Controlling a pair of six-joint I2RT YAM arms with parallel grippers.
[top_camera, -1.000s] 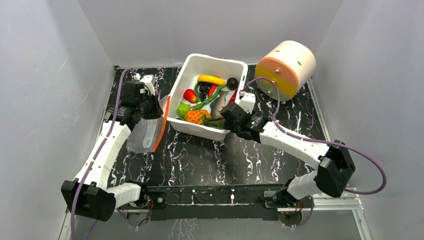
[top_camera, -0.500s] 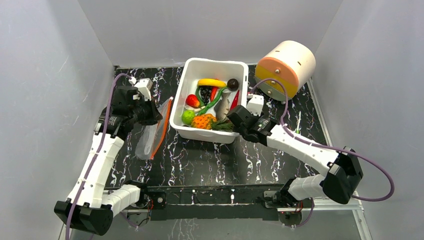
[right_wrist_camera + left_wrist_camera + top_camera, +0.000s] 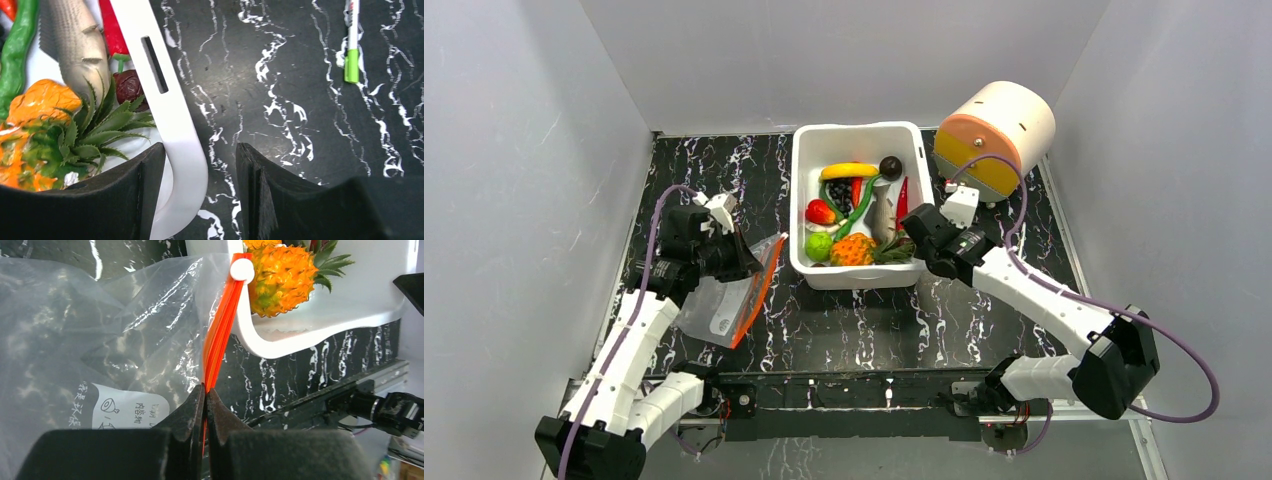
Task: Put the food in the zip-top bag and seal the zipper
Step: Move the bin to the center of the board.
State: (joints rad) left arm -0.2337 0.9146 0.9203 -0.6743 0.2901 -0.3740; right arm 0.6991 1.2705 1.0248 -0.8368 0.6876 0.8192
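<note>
A white bin (image 3: 856, 130) sits in the upper middle of the overhead view. Your right gripper (image 3: 200, 160) straddles the rim at its lower right corner, jaws apart, with a gap on the outer side. At lower left, the clear bag (image 3: 714, 305) hangs from your left gripper (image 3: 205, 390), which is clamped on the orange zipper (image 3: 220, 335). The toy food (image 3: 854, 205) lies in the bin, none bagged. The bag looks thin, floppy and slippery, so hold it by the stiffer zipper edge.

zip-top bag (image 3: 75, 330): cut off left | fish (image 3: 75, 35): cut off top
</note>
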